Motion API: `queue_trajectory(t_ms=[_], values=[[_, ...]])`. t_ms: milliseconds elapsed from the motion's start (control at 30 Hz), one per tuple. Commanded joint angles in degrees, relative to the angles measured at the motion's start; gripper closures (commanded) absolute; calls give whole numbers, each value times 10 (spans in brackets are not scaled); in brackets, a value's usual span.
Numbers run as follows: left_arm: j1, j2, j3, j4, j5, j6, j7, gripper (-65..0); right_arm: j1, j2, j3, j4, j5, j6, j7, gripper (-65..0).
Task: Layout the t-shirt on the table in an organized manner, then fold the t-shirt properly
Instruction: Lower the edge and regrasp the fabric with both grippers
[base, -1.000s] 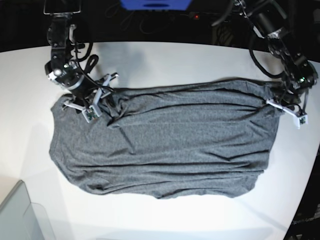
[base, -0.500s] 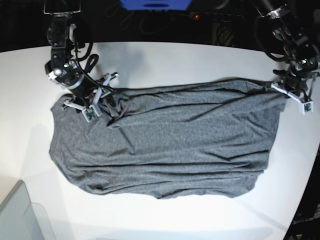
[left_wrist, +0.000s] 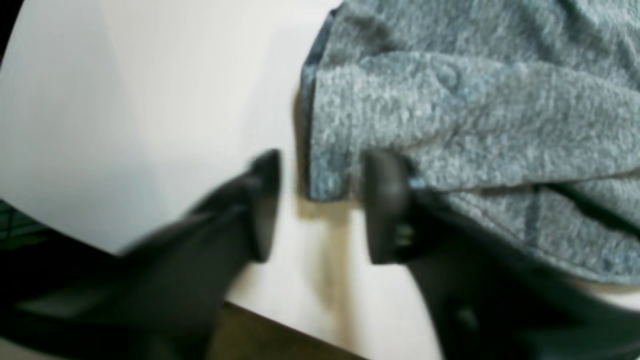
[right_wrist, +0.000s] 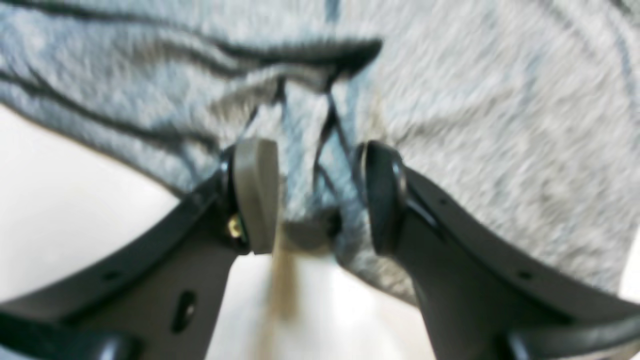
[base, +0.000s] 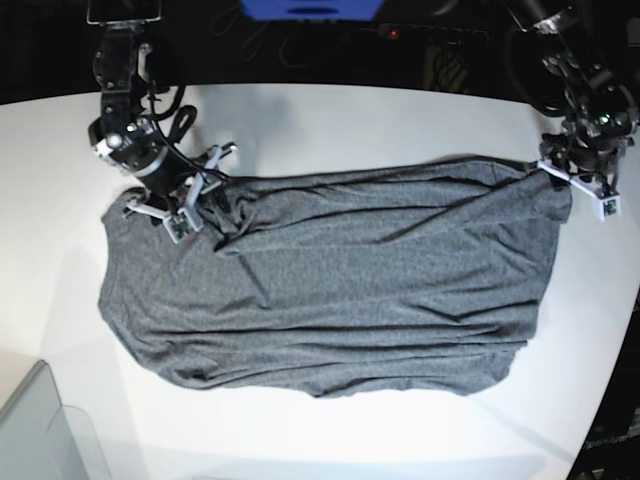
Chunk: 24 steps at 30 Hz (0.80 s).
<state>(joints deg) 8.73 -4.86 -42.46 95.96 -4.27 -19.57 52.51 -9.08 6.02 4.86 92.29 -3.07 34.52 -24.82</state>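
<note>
The dark grey t-shirt (base: 330, 280) lies spread wide across the white table (base: 330, 120), with long wrinkles running along it. My left gripper (base: 572, 180) is at the shirt's far right corner. In the left wrist view it (left_wrist: 322, 205) stands open, the hemmed corner of the t-shirt (left_wrist: 450, 110) lying loose between its fingers (left_wrist: 385, 210). My right gripper (base: 190, 195) rests on the shirt's far left corner. Seen from the right wrist, it (right_wrist: 317, 197) stands open astride a bunched ridge of the t-shirt (right_wrist: 475, 125), the table (right_wrist: 75, 200) showing below.
The table's curved edge (base: 620, 330) runs close to the right of the left gripper and shows again just under it (left_wrist: 300, 320). A translucent box corner (base: 40, 430) sits at the near left. Cables (base: 175, 110) trail behind the right arm.
The left gripper drew the shirt's right corner outward and farther back, then opened and let it go. The right gripper has barely moved.
</note>
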Motion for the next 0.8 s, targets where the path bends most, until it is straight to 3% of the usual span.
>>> queue_trajectory(t_ms=[0,200,400,567,767], values=[[-3,-6,-2,20,-3,0,-9,-342,6,4,2,17,7,-2,15,-288],[11,7,-2,63,-3,0,-11,-356,-6,0,25,54,8,-4,18,-295],[5,7,-4,13,-3,0,-13,-357,-13,-41,80,92,7,-4,18,-390],[5,31,-40,14,-3,0,-62,-365,-27,-40,80,96,7,-4,19,-394],[-1,31,-43,-9,-3,0,-73,-428,-27,-40,80,96,7,-3,17,-393]])
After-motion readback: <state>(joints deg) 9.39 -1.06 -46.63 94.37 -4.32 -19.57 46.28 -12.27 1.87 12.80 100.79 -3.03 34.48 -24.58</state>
